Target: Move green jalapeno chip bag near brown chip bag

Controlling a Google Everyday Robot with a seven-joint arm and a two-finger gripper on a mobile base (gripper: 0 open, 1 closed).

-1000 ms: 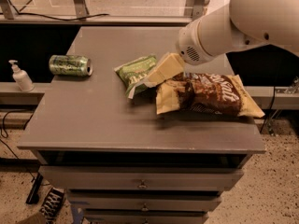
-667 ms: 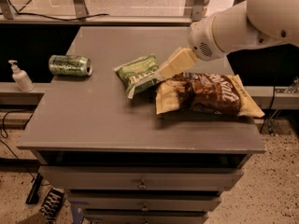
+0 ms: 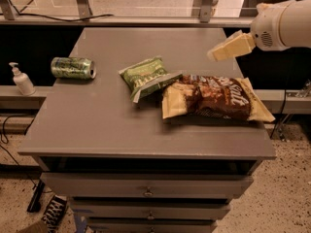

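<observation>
We are seeing the gripper [image 3: 218, 53] hanging in the air above the far right part of the table [image 3: 97, 125], out past the brown chip bag [image 3: 214, 98] and clear of both bags; it is carrying nothing, and whether it is apart or together we cannot tell from this angle. A second ago it was sitting low, right at the right edge of the green chip bag [image 3: 146, 76], in the gap between the two bags; now it is pulling up and away to the right, with the white arm [image 3: 284, 23] retreating toward the right edge of the view. The green chip bag is lying flat near the middle of the table, its right corner touching or just overlapping the pale left end of the brown chip bag; it is resting where it was a second ago, so the gripper is leaving it behind. We are judging that the placing is done and the arm is simply withdrawing. Farther out, the green can [image 3: 73, 68] is lying on its side at the far left of the table, well apart from the bags; a small pump bottle [image 3: 22, 80] is standing on the ledge left of the table.
</observation>
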